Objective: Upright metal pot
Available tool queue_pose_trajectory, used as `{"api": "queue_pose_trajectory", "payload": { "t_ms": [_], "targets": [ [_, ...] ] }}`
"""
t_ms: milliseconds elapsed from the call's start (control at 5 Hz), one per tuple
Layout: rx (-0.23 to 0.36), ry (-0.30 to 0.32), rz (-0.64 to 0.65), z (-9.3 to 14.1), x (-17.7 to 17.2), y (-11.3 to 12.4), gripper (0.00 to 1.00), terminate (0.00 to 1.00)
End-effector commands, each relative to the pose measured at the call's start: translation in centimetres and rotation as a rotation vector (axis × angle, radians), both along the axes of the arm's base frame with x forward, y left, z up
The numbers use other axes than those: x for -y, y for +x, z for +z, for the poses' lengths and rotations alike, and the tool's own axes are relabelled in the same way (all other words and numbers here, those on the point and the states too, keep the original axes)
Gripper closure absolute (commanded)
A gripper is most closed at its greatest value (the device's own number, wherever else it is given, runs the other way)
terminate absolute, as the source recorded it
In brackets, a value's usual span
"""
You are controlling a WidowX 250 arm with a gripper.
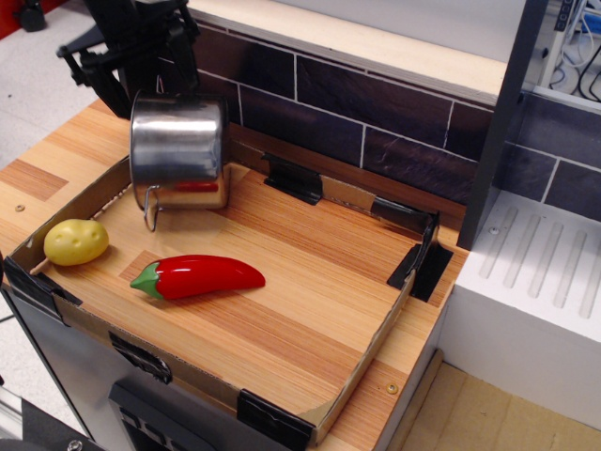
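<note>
The metal pot [178, 155] is a shiny steel cylinder at the back left of the wooden tray [310, 310]. Its flat closed end faces right and a wire loop handle hangs low at its left, so it appears to lie on its side, mouth to the left. The red pepper is mirrored in its side. My black gripper [141, 80] hangs just above and behind the pot, tilted. Its two fingers [103, 83] are spread apart with nothing between them. They do not touch the pot.
A red pepper [197, 276] lies in the tray's front left. A yellow potato [75, 241] sits at the left edge. A dark tiled wall [376, 113] runs behind the tray. A white drainer [540, 272] stands at the right.
</note>
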State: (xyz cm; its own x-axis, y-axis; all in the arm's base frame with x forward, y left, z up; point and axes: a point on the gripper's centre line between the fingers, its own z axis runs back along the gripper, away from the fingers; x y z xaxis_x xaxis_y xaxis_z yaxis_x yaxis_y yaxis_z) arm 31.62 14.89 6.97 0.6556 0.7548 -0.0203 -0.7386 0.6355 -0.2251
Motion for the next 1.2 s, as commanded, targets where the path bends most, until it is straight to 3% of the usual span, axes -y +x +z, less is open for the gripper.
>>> {"api": "queue_pose_trajectory", "payload": {
  "t_ms": [0,400,600,800,1000],
  "targets": [
    [0.028,0.032,0.065,0.2,-0.5,0.8,0.0,0.0],
    [0.034,0.072,0.062,-0.2,0.1,0.5,0.0,0.0],
    [0.04,0.072,0.063,-0.1,0.3,0.4,1.0,0.0],
    [0.05,0.082,0.07,0.0,0.5,0.4,1.0,0.0],
    [0.063,0.151,0.049,0.5,1.0,0.3,1.0,0.0]
  ]
}}
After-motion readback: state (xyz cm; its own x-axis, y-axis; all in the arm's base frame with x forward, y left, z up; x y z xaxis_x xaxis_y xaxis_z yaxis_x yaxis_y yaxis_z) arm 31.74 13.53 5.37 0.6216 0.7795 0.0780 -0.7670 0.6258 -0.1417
